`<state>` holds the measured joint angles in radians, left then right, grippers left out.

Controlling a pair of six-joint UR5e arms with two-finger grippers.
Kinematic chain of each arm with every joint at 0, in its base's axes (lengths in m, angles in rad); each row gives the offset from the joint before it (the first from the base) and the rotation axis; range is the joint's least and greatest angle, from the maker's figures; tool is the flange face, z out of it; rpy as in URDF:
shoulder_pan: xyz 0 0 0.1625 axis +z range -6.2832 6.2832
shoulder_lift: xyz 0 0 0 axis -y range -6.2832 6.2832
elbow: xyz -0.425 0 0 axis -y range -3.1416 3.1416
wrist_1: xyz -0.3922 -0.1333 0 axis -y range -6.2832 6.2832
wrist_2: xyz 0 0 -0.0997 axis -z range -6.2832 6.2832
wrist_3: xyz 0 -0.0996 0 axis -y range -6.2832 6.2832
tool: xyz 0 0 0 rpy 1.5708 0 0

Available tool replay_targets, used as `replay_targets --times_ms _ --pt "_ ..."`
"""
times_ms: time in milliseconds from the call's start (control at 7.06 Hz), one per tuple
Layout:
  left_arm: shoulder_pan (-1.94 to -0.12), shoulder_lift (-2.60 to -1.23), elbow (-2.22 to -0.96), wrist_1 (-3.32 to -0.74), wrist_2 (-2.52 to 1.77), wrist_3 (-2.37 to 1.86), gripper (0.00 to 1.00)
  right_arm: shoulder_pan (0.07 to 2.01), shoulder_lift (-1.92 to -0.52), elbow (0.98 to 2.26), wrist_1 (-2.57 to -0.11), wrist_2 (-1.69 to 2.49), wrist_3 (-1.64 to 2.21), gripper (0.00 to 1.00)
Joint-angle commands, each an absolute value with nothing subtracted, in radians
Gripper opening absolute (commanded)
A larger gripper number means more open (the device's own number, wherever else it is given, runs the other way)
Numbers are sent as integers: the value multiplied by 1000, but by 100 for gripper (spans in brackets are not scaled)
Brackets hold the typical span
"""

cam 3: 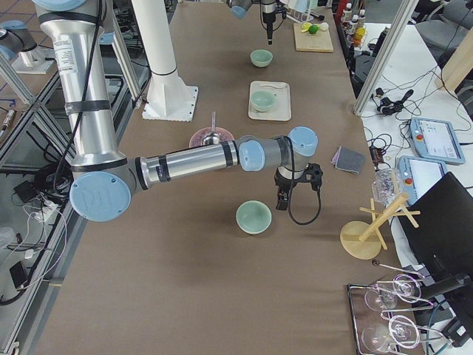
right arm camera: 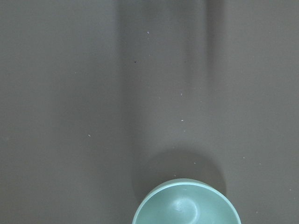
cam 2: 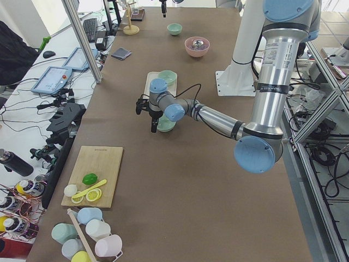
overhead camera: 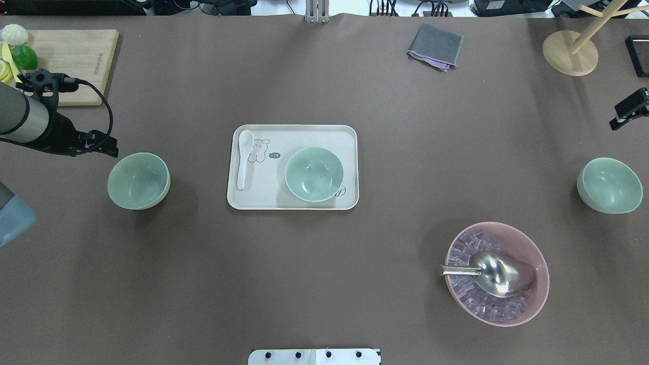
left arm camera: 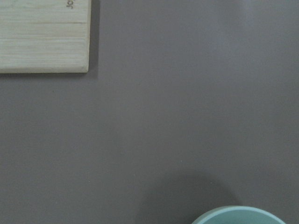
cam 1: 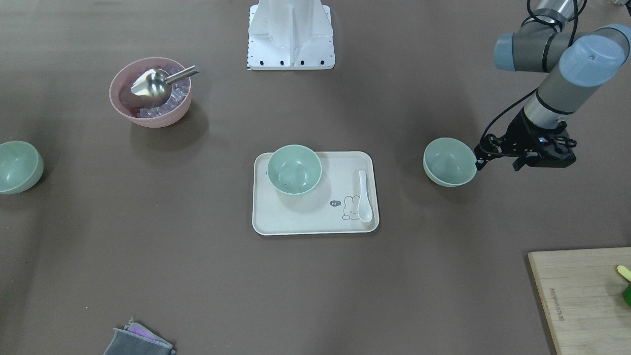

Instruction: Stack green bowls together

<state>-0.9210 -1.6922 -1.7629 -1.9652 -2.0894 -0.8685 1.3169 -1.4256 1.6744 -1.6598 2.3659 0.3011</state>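
Three pale green bowls stand apart. One [cam 1: 294,169] sits on the cream tray [cam 1: 315,223] at the table's middle. One [cam 1: 449,161] is on the table on my left side. One [overhead camera: 608,185] is on the table at my far right. My left gripper [cam 1: 485,157] hangs just beside the left bowl's outer rim, on the side away from the tray; that rim shows at the bottom of the left wrist view [left arm camera: 240,215]. My right gripper [overhead camera: 628,109] hangs beyond the right bowl [right arm camera: 187,205]. Both grippers are wide open.
A pink bowl [overhead camera: 497,274] with ice and a metal scoop stands at my near right. A white spoon [cam 1: 364,195] lies on the tray. A wooden cutting board [overhead camera: 66,61] with fruit is at my far left, and a grey cloth [overhead camera: 435,45] and a wooden stand [overhead camera: 570,53] at the far edge.
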Motion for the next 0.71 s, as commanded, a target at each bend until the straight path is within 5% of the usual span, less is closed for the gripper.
replay_targets --times_ms 0,283,567 --pt "-865 -1677 -1750 -2005 -2088 -911 93 1299 -1413 1675 -1660 2362 334 100" --pt "-853 -1680 -1737 -2010 -2089 -901 59 1299 -1420 1667 -1660 2358 334 100" --pt "-853 -1680 -1727 -2010 -2091 -894 56 1299 -1425 1666 -1661 2358 334 100"
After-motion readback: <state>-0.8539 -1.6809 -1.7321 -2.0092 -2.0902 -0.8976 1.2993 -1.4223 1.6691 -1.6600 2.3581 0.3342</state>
